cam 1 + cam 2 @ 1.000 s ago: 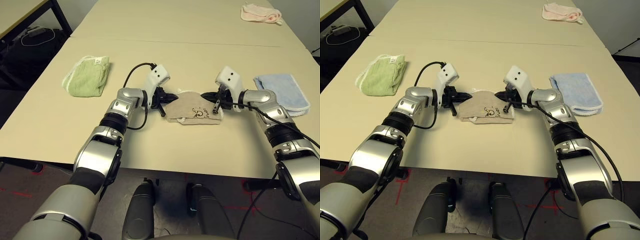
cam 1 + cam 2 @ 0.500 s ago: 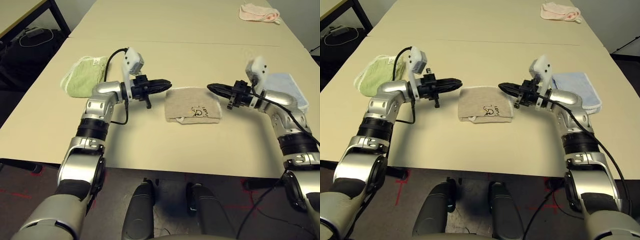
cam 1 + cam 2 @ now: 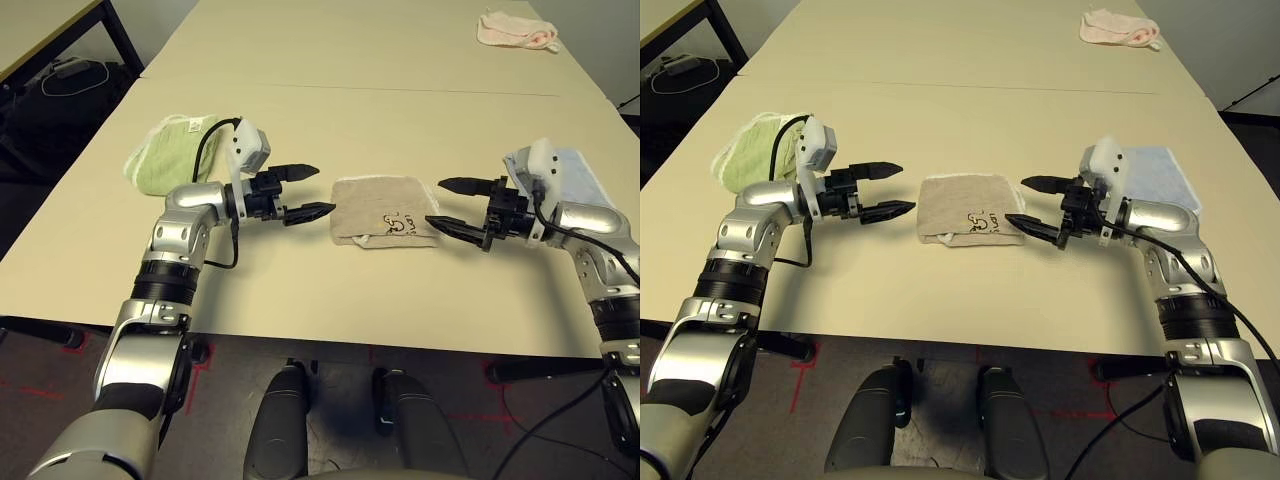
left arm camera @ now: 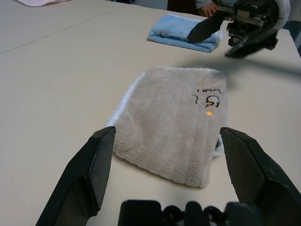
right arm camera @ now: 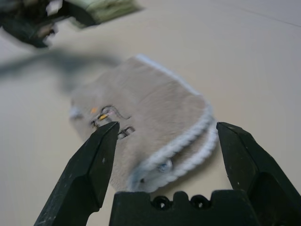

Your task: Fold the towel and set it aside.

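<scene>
I see the folded towel (image 3: pixel 385 211) lying midway between my left gripper (image 3: pixel 303 191) and right gripper (image 3: pixel 455 206), both with fingers apart, pointing inward at its short ends.

Two beige tables (image 3: pixel 330 60) butted end to end; seam runs left-right across the far half of the near top. Surface matte, evenly lit, soft shadows only. Third table (image 3: pixel 40 25) at far left with black metal legs; black bag and pale cable (image 3: pixel 65 70) on the dark floor beneath it. Floor (image 3: pixel 40 350) near the front edge is dark grey carpet with red tape marks. Black cable (image 3: pixel 560 400) trails down at near right.
</scene>
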